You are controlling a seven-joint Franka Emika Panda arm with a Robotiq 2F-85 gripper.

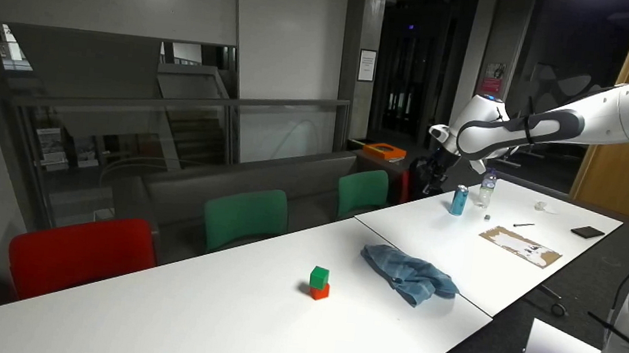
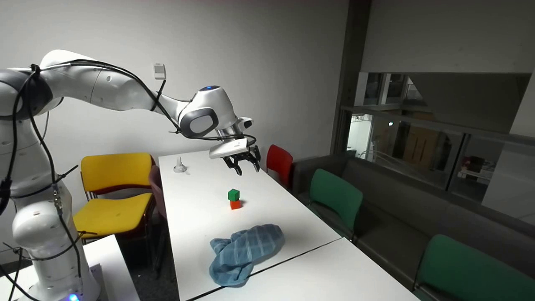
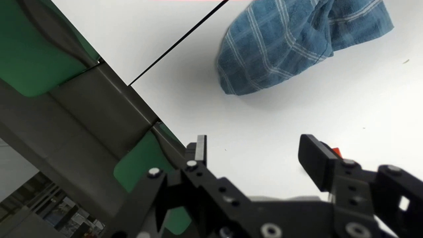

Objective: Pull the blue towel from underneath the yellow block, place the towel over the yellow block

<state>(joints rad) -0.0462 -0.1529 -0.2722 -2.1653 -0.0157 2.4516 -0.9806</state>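
Hovering well apart from the blue towel [image 2: 246,253], the hand [image 2: 248,170] was spread, empty. Blind tugging risked dragging the yellow block, unseen and perhaps beneath that towel.

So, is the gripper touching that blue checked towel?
Apart. In the wrist view, a stretch of bare white table shows between the gripper and the blue checked towel.
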